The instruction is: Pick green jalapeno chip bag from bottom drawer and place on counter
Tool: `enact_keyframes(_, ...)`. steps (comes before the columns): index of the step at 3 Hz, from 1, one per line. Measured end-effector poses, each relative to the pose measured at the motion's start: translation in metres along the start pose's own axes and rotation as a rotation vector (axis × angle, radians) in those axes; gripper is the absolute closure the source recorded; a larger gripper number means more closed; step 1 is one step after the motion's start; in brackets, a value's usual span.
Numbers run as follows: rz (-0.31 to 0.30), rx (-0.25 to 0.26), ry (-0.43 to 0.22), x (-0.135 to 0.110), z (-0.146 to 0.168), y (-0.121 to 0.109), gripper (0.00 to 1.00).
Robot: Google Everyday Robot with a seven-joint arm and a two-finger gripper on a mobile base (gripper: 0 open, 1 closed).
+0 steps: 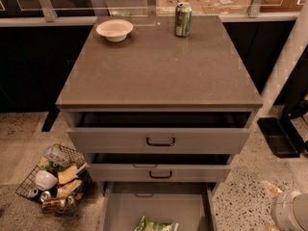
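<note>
One green jalapeno chip bag (155, 224) in bottom drawer (120, 211); lettering unreadable; claw (283, 207) lower right, state unclear

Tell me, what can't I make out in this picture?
Camera view:
green jalapeno chip bag: lower part cut off by the bottom edge.
bottom drawer: front cut off likewise.
end effector: lower right corner, mostly cut off by the frame edges.
two upper drawers: insides lost in shadow.

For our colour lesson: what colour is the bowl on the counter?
Off-white bowl, camera view; gripper at lower right.
</note>
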State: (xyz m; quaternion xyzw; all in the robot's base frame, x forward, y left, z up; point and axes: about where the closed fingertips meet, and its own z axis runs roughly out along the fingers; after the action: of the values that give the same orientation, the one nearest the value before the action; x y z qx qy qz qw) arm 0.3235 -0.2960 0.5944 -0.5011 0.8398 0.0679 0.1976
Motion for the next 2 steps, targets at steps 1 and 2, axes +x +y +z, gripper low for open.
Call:
enact_keyframes(1,0.001,0.009,-0.012,-0.001,-0.004,-0.003,0.0)
enact_keyframes(2,0.013,0.016,0.046,-0.001,0.026,-0.017,0.0)
